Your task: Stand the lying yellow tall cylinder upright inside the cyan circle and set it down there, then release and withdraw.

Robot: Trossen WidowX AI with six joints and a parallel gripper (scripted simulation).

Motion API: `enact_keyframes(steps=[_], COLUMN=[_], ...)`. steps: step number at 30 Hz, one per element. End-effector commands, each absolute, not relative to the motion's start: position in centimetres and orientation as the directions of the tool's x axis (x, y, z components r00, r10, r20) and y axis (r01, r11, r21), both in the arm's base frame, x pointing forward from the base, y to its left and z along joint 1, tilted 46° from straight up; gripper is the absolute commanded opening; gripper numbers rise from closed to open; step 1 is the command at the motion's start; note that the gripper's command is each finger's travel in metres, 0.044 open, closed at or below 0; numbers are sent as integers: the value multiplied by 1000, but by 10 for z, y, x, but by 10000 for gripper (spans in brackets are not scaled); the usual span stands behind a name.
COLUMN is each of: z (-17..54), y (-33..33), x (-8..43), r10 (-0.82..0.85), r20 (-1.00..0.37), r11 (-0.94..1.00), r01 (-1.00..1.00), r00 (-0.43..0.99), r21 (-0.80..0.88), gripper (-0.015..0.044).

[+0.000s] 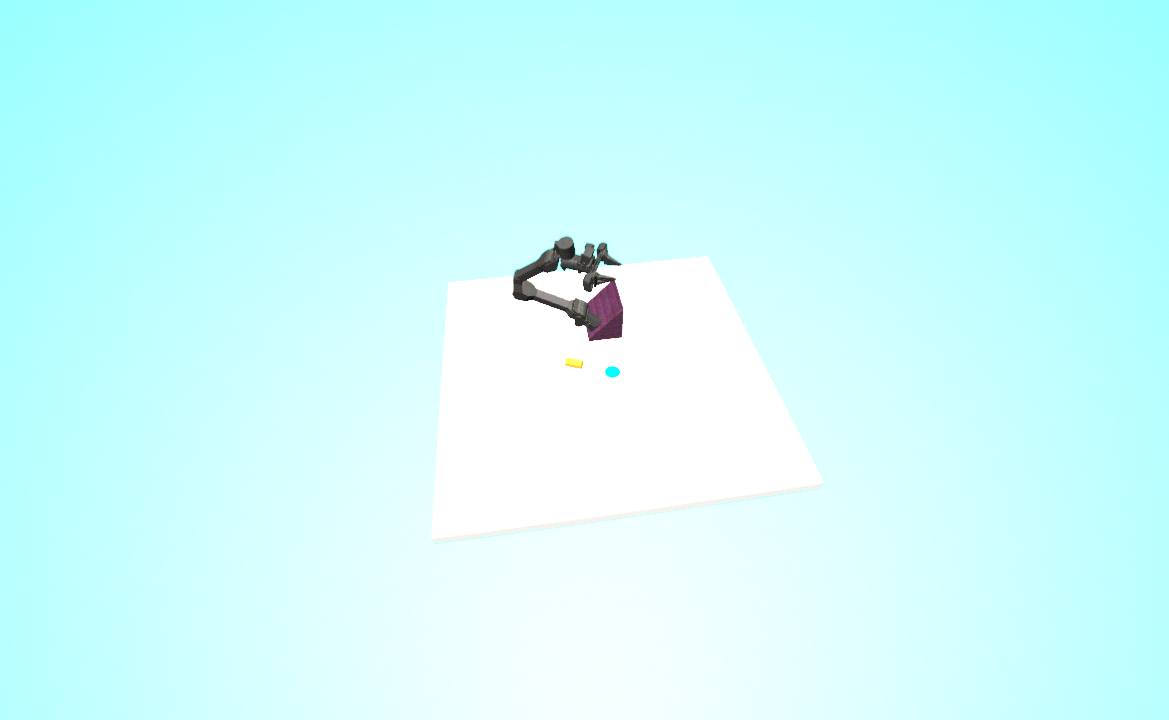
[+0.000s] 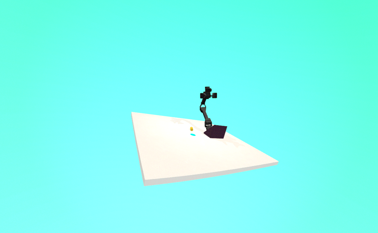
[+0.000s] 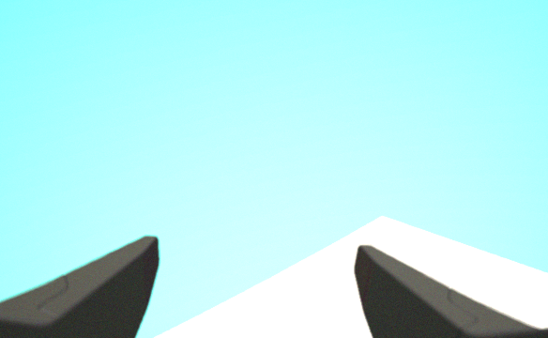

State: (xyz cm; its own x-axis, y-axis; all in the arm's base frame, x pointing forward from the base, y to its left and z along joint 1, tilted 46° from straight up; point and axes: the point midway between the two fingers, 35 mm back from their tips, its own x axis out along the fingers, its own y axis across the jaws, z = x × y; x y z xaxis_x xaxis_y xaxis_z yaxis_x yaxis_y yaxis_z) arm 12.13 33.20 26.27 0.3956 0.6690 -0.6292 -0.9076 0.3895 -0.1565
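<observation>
Cyan backdrop, white table [image 1: 624,447], lying cylinder [image 1: 574,363]

Arm [image 1: 548,295]: slender, jointed, dark grey throughout; rounded cylindrical joint housings linked by straight narrow segments. Reads near-black in the exterior view [image 2: 204,111]. Base mount [image 1: 606,312]: magenta-purple wedge-shaped block with a faintly ribbed face; dark plum in the exterior view. Gripper [image 3: 256,241]: two matte charcoal fingers, broad at the root, tapering to blunt squared tips, each top face marked with a thin curved seam line.
</observation>
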Motion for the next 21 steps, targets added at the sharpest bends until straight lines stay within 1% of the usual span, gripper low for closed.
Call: enact_keyframes(steps=[1,6,11,16,21], z=[229,199,175,158,148], y=[306,268,226,181,136], x=[148,173,190,200,204], r10=[507,306,95,-114,-311], r20=[-734,-819,-872,-891,-877], r11=[430,449,439,407,363], r01=[-870,-832,-806,-798,-807], r00=[453,485,480,439,366], r21=[-240,-325,-396,-445,-465], gripper=[309,309,309,309,309])
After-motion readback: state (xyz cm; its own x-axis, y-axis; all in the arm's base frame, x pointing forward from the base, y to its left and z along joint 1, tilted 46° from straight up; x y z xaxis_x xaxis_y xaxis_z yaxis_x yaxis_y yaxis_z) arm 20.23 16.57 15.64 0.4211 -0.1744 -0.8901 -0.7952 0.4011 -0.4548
